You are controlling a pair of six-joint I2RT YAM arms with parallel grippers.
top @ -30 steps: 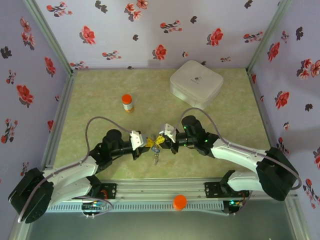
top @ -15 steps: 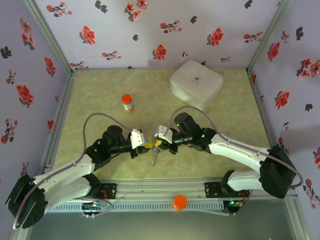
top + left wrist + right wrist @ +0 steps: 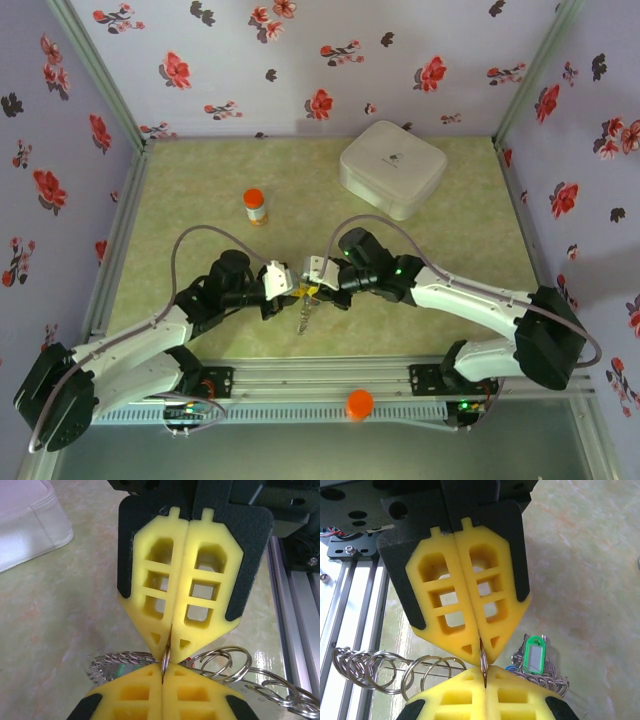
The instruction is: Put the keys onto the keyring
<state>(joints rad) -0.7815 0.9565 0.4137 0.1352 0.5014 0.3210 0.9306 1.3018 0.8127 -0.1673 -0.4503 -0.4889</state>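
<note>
**Keys [image 3: 301, 318] dangling below two closed grippers, lower centre of the overhead frame**

Green marbled table [image 3: 200, 190], walled by floral panels, across most of the overhead frame. White rounded box [image 3: 392, 168] at the table's upper right. Two arms reaching in from the lower corners, tips meeting at lower centre. Left gripper [image 3: 296, 291] fully closed, nipping a thin metal ring [image 3: 166, 657] by its edge. Right gripper [image 3: 313, 288] likewise fully closed, nipping the same ring from the opposite side, yellow tips of both nearly touching. Orange-capped bottle [image 3: 255, 207] upright at centre left, well apart from the grippers. Loose orange cap [image 3: 359, 404] on the aluminium rail [image 3: 320, 380] at the bottom edge.

Left wrist frame: right gripper pointing down from the top, left gripper rising from the bottom edge, ring on edge between them. Keyring [image 3: 120, 657], a limp grey chain-like strand, at lower left just beside the tips. Cluster of loose split rings [image 3: 227, 662] at lower right.

Right wrist frame: green-tagged key [image 3: 535, 656] at lower right, just beside the tips, with a scrap of blue next to it. More split rings stacked at lower left. Not possible to tell whether any key sits on the chain.
</note>
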